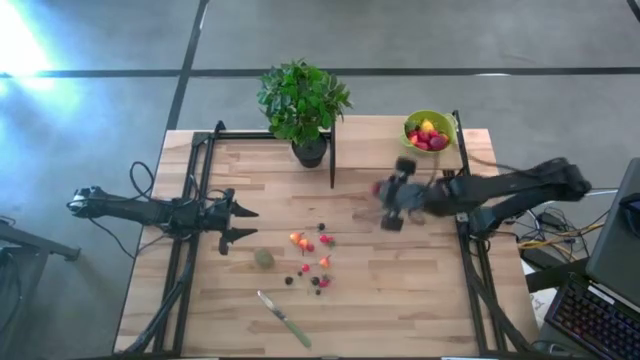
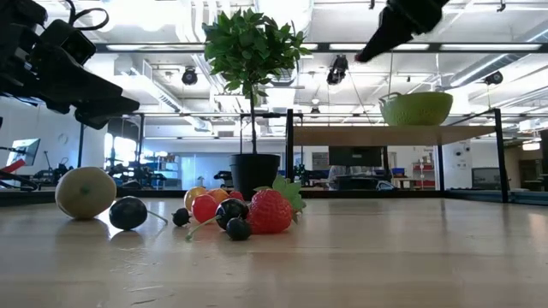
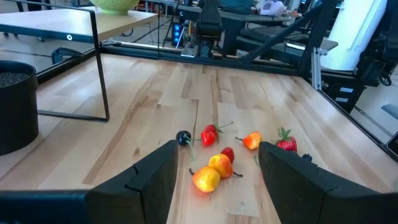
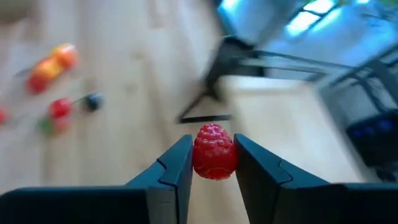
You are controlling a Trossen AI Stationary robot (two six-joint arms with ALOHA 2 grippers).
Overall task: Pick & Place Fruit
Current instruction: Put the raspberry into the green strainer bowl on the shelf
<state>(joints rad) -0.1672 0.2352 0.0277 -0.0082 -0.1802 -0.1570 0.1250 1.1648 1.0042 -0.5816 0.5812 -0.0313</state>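
A potted plant (image 1: 303, 104), a lime-green bowl (image 1: 429, 131) and a green-handled knife (image 1: 283, 318) share the table (image 1: 400, 290).

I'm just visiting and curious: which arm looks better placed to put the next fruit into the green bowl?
The right. Its gripper is shut on a red raspberry and hangs above the table near the green bowl. The left gripper is open and holds nothing, beside the loose fruit.

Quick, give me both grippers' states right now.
Left gripper: open, holding nothing, at the table's left side.
Right gripper: shut on a red raspberry, raised above the table.
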